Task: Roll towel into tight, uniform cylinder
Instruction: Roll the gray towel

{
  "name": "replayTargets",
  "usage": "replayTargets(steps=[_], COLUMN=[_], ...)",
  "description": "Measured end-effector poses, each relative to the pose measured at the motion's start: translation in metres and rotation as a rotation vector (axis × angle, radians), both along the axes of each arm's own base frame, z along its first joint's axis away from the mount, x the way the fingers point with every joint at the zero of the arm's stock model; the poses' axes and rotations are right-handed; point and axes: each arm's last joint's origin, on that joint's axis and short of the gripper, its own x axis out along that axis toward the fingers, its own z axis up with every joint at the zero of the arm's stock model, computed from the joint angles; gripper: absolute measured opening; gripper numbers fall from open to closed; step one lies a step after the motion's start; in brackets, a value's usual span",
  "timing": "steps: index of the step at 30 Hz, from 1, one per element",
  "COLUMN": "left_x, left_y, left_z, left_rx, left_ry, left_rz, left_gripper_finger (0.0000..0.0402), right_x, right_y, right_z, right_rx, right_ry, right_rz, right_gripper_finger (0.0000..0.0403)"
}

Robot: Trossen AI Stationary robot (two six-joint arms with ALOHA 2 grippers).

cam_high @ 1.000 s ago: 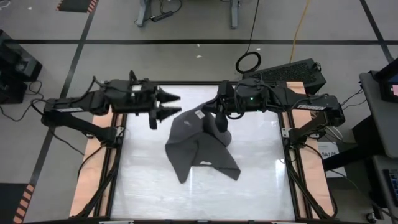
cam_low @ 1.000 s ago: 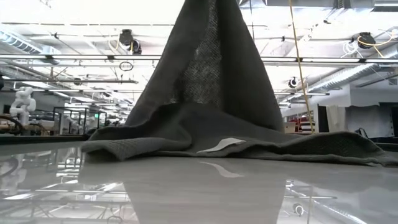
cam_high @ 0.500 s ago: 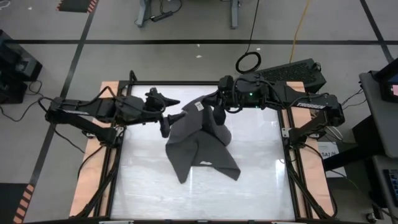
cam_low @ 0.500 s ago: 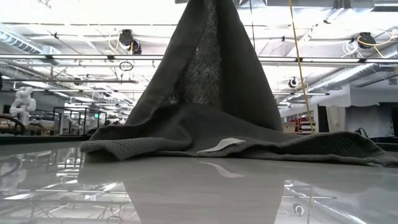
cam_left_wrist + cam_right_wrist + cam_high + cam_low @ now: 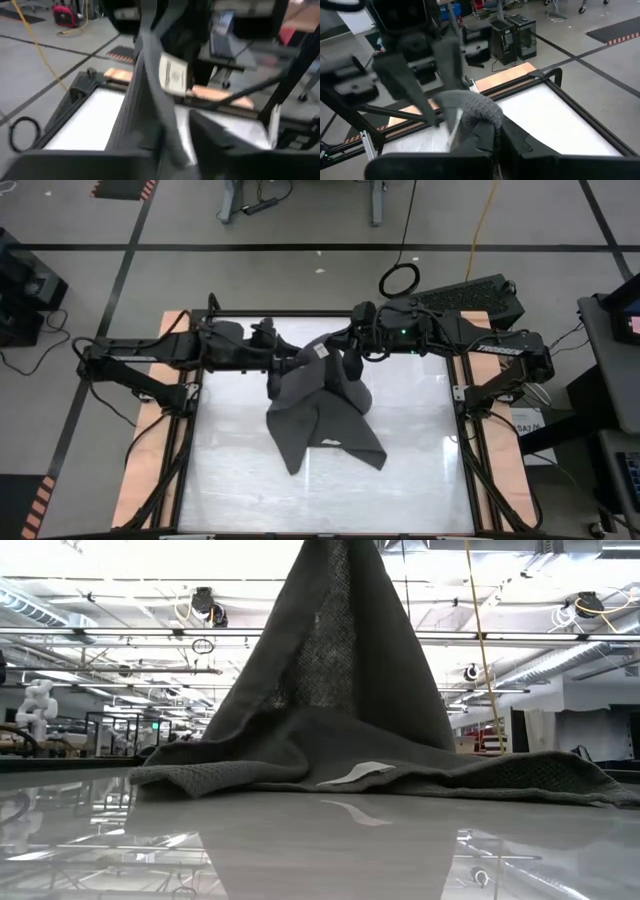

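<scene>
Dark charcoal towel (image 5: pixel 325 420) lifted at one end, draped down in a tent shape from the raised far edge onto the white desk (image 5: pixel 420 480), lower part spread in loose folds across the middle of the surface. Small white tag (image 5: pixel 321 351) near the raised upper edge, between the two claws in the high view; in the left wrist view the same tag (image 5: pixel 173 75) hanging on a taut strip of cloth. In the low view, towel (image 5: pixel 340 710) rising to a peak out of the top of the picture, hem lying flat along the desk, a pale strip (image 5: pixel 355 774) on the front fold. Right claw (image 5: pixel 352 363) at the far middle of the desk, shut on the towel's raised edge; in the right wrist view the cloth (image 5: pixel 475 107) bunched over the closed fingers (image 5: pixel 487 140). Left claw (image 5: pixel 283 366) reaching in from the left, at the towel's upper left edge just beside the tag, fingers (image 5: pixel 220 145) drawn narrow about the strip of cloth running between them, closing on the towel. Black box-like case and a coiled ring of cable (image 5: pixel 400 279) on the floor past the desk's far edge.
</scene>
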Motion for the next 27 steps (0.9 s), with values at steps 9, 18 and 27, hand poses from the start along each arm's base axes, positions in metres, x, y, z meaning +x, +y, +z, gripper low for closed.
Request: replayTargets(steps=[9, 18, 27], left_x=[-0.032, -0.073, -0.067], left_y=[0.009, 0.006, -0.016], left_z=[0.033, 0.033, -0.007], left_rx=[-0.076, -0.123, -0.281], left_ry=[-0.214, -0.077, 0.240], left_rz=[0.029, -0.196, -0.405], left_gripper_finger=[0.0005, 0.0006, 0.0006], right_x=[-0.015, -0.047, -0.030], right_y=[0.002, 0.008, 0.012], right_z=[0.003, -0.022, -0.125], right_rx=[0.029, 0.012, 0.297], right_ry=[0.047, 0.429, 0.624], right_rz=[0.030, 0.093, 0.099], right_gripper_finger=[0.0056, 0.0159, 0.0182])
